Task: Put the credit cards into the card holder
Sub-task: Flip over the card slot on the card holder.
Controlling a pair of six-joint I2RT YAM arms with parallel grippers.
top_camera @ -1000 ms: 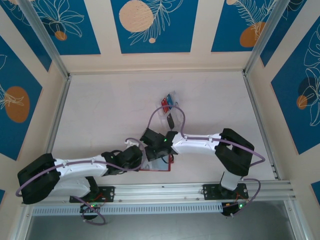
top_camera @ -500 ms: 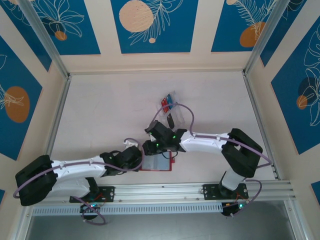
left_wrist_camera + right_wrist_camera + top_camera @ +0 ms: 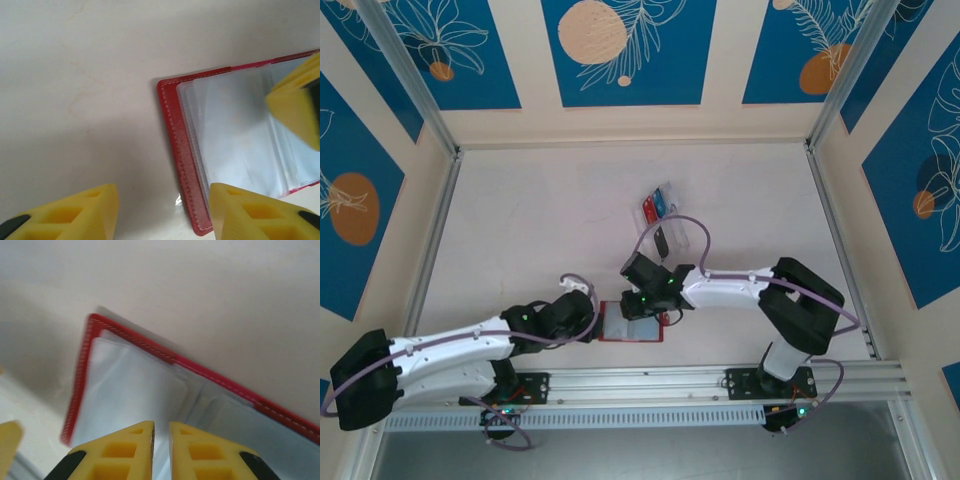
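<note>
Red card holder (image 3: 632, 323) open, right gripper (image 3: 161, 426) above, tray (image 3: 678, 222) beyond

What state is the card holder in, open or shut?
Open. The card holder lies spread flat on the table, red cover down, clear sleeves facing up in both wrist views. Sleeve contents: cannot tell.

Left end effector (image 3: 586, 318) has drawn back — card holder (image 3: 632, 324) uncovered.

The pale tabletop (image 3: 530, 230) carries a clear plastic tray (image 3: 677, 226) near its middle. Around it stand cream walls with blue panels (image 3: 620, 60), painted with orange circles and white leaves. An aluminium rail (image 3: 660, 381) runs along the near edge.
</note>
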